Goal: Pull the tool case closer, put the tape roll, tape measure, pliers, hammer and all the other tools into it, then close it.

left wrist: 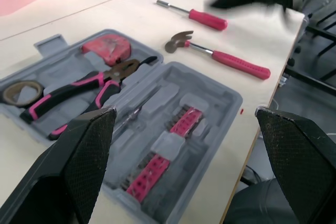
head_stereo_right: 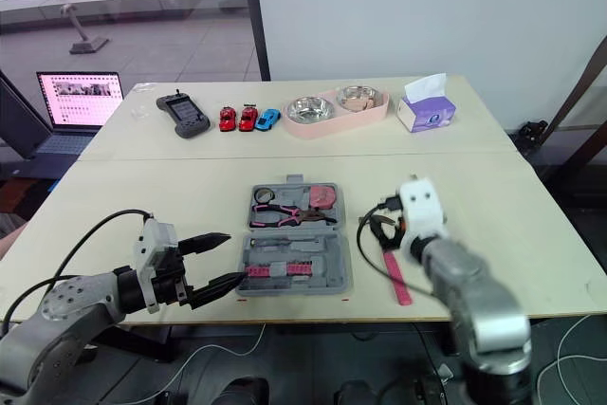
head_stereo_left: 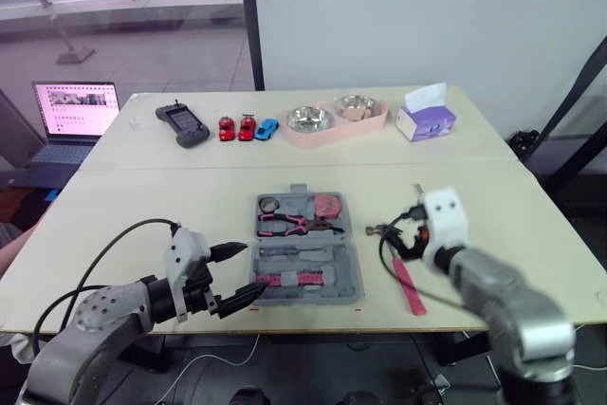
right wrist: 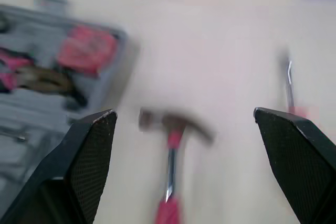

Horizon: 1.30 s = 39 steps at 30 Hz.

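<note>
Your tool case (head_stereo_left: pixel 332 258) lies open at the middle of the near table, close to the near edge, so the pull appears done. Its far half holds the tape roll (left wrist: pixel 20 92) at the left, the pliers (left wrist: pixel 79 90) across the middle and the tape measure (left wrist: pixel 109 48) at the right. The near half carries pink bits and a slim driver.

Outstanding items: the hammer (left wrist: pixel 220 56) lies on the table just right of the case, head toward the case. The screwdriver (left wrist: pixel 197 15) lies further right, apart from it.

Your right gripper (right wrist: pixel 182 113) hangs over the hammer's head end with its fingers spread wide and holding nothing. Your left gripper (head_stereo_left: pixel 257 266) sits at the case's near left corner, fingers also spread and empty.

Judgement: the hammer pick-up is the step in hand. You need to lower the right gripper squarely over the shaft before you close it, then clear the case wall. The screwdriver and the lid remain.

The toy cars (head_stereo_left: pixel 247 128) on the far table play no part.
</note>
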Available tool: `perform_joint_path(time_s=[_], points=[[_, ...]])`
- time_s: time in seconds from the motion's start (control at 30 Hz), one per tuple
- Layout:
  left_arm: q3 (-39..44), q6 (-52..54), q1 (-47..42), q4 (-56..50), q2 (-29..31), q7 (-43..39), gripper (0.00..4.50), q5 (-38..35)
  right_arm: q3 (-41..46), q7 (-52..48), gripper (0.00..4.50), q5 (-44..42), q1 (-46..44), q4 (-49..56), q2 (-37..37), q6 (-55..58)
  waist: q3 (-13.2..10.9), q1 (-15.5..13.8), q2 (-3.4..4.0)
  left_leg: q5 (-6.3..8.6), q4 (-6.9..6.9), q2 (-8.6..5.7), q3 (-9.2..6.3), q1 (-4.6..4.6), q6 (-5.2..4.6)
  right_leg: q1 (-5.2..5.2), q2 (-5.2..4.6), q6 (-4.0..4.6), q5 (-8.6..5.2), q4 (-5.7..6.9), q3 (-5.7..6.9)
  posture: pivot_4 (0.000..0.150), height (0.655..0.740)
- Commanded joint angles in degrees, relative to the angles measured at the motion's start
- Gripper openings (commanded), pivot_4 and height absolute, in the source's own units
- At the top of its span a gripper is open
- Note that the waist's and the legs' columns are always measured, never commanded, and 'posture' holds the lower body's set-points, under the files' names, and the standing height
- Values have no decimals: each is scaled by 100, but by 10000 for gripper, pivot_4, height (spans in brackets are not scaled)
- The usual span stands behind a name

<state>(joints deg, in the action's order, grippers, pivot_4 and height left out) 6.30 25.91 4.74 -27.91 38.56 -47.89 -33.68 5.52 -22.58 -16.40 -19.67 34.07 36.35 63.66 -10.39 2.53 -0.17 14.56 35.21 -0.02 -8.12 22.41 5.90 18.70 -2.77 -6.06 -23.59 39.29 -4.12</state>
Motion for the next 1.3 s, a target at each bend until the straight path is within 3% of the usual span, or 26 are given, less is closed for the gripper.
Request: perform_joint_path(time_s=[0.03, 0.13, 0.3, 0.47, 0.6, 0.8, 1.23, 1.3], points=[[124, -191, -22, 61, 158, -256, 45000, 55, -848, -2016, 44219, -41, -628, -702, 1209, -1305, -4, 2, -7, 2, 1, 2, -2, 0, -4, -1, 3, 0, 0, -3, 3, 1500, 7400], [46, -260, -53, 129, 241, -434, 45000, 122, -1901, -3436, 44219, 644, -1669, -1970, 1775, -2964, -16, 67, -16, 7, 0, 6, 5, 0, -13, -3, 4, 0, 0, -14, 1, 1500, 7400], [-38, -277, 6, 86, 240, -520, 45000, 139, -3490, -5171, 44219, 2180, -3511, -4297, 1556, -6401, -52, 148, -38, 7, 7, 2, 14, 1, -13, -4, -9, -2, 1, -17, 1, 1500, 7400], [-147, -233, 161, -124, 140, -438, 45000, 99, -4584, -5444, 44219, 3644, -4468, -6114, 1188, -9932, -56, 145, -45, -2, 4, 3, 15, 8, 4, -1, -11, -2, 0, -28, 4, 1500, 7400], [-168, -150, 319, -328, 122, -399, 45000, 35, -4996, -5407, 44219, 4122, -4627, -6796, 940, -11555, -57, 138, -47, -4, 7, 2, 15, 10, 7, -2, -12, -2, 0, -28, 6, 1500, 7400], [-21, -281, 407, -375, 110, -392, 45000, 16, -5158, -4712, 44219, 5044, -4646, -7355, 664, -12426, -57, 145, -47, -12, 20, 3, 11, 2, 22, -5, -10, -2, 1, -9, 5, 1500, 7400], [37, -884, 229, -104, 363, -721, 45000, 435, -5694, -3062, 44219, 7119, -4935, -8529, -33, -12427, -56, 148, -47, -16, 16, 3, 10, 0, 29, -3, -6, -2, 1, -4, 5, 1500, 7400], [52, -885, 152, -89, 348, -697, 45000, 414, -5816, -2785, 39071, 7383, -4973, -8685, -120, -12399, -53, 147, -51, -18, 16, 3, 8, 0, 32, -4, -5, -2, 1, -3, 5, 1500, 7400]])
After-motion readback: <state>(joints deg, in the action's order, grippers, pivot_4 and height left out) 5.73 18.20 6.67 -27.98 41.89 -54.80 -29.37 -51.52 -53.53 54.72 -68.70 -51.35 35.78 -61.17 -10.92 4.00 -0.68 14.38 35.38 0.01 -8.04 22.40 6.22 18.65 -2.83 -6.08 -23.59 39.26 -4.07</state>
